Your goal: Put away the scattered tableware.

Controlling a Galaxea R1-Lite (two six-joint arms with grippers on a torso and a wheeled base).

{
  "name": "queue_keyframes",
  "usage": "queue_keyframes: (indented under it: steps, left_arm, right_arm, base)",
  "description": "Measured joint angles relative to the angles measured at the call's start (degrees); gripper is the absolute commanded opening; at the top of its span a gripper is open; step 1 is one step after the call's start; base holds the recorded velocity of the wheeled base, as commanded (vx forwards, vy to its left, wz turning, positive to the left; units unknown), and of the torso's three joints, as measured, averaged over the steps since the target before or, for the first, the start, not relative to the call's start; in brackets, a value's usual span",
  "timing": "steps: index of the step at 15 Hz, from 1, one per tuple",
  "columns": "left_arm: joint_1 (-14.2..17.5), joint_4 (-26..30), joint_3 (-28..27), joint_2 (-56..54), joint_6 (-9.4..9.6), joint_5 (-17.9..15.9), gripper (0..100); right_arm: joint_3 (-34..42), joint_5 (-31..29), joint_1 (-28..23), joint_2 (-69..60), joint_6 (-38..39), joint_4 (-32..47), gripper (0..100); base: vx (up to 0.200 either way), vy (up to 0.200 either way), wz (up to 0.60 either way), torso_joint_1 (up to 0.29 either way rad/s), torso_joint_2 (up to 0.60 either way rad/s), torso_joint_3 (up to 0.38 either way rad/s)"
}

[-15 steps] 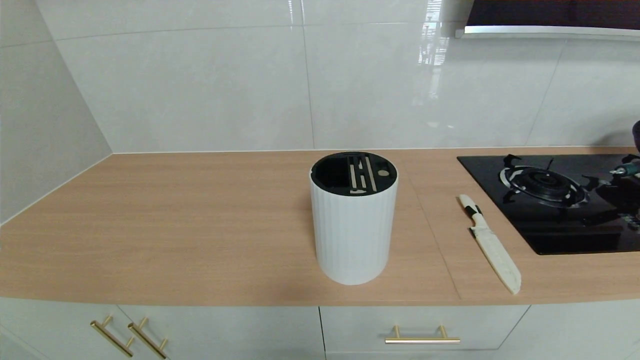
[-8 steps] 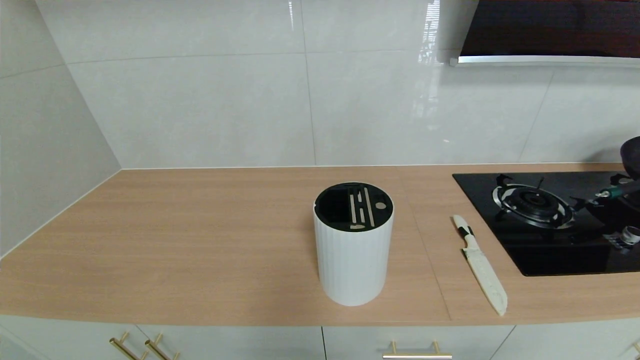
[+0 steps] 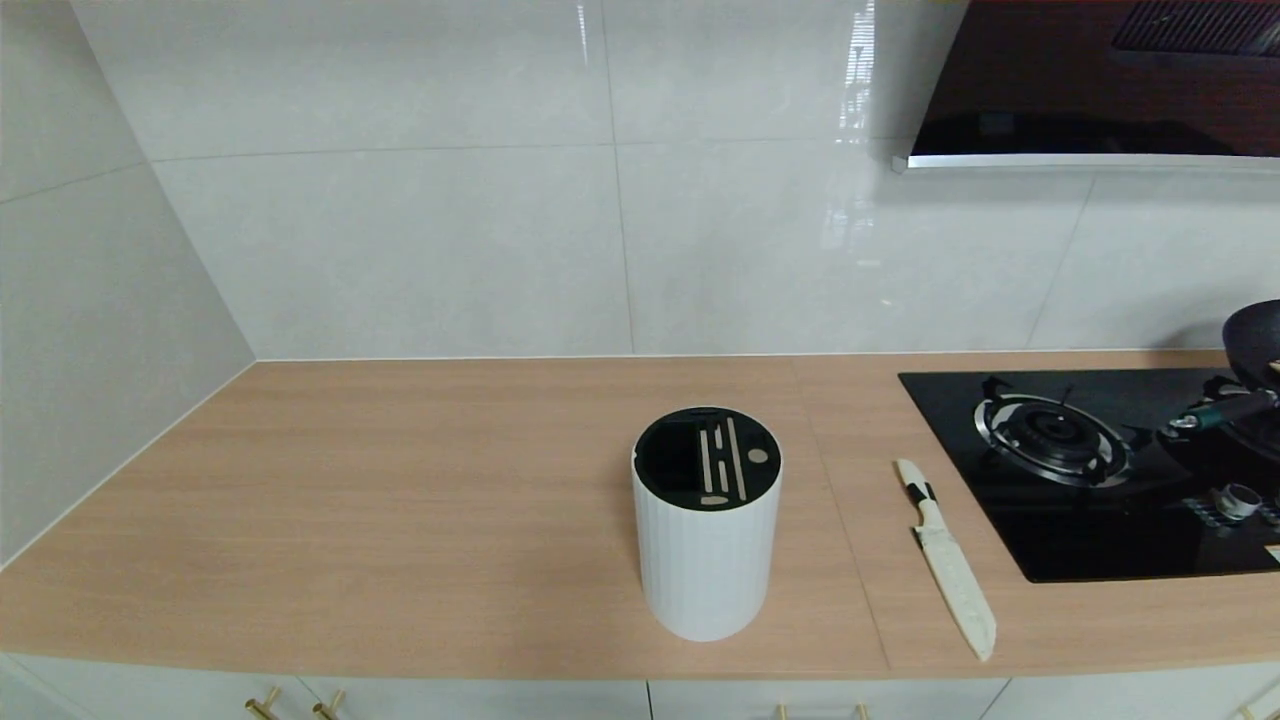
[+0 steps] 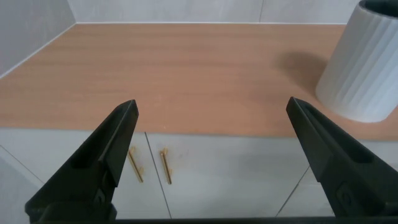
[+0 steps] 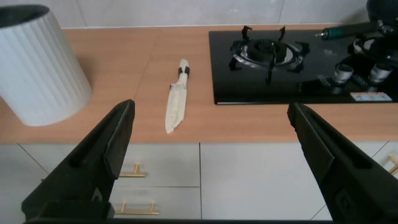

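A white ribbed knife holder point(image 3: 707, 535) with a black slotted top stands on the wooden counter point(image 3: 400, 520), near its front edge. A cream-bladed knife point(image 3: 945, 556) with a white and black handle lies flat to the holder's right, blade toward the counter's front. My left gripper point(image 4: 211, 134) is open, held in front of the counter edge, left of the holder point(image 4: 367, 62). My right gripper point(image 5: 208, 130) is open too, held off the counter front, facing the knife point(image 5: 176, 96) and the hob.
A black gas hob point(image 3: 1090, 465) with a burner sits at the right, with a dark pan point(image 3: 1252, 350) and its handle at the far right. A range hood point(image 3: 1090, 90) hangs above. Tiled walls close the back and left. Cabinet doors with gold handles point(image 4: 149, 165) lie below the counter.
The head camera has tilted up, so the counter, holder and knife all sit lower in the picture. The holder and knife have kept their places relative to each other.
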Motion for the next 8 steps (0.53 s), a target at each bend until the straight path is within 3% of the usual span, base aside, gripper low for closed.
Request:
queue_keyframes:
  steps: [3,8]
  left_arm:
    - [0.00,-0.04,-0.02,0.00,-0.02,0.00,100]
    - [0.00,0.00,-0.02,0.00,-0.02,0.00,100]
  right_arm:
    - [0.00,0.00,0.00,0.00,-0.02,0.00,100]
    - [-0.05,-0.06,0.04,0.00,-0.54,-0.10,100]
  base:
    - [0.000,0.000,0.00,0.142,-0.30,-0.152]
    - [0.000,0.000,0.00,0.000,0.00,0.000]
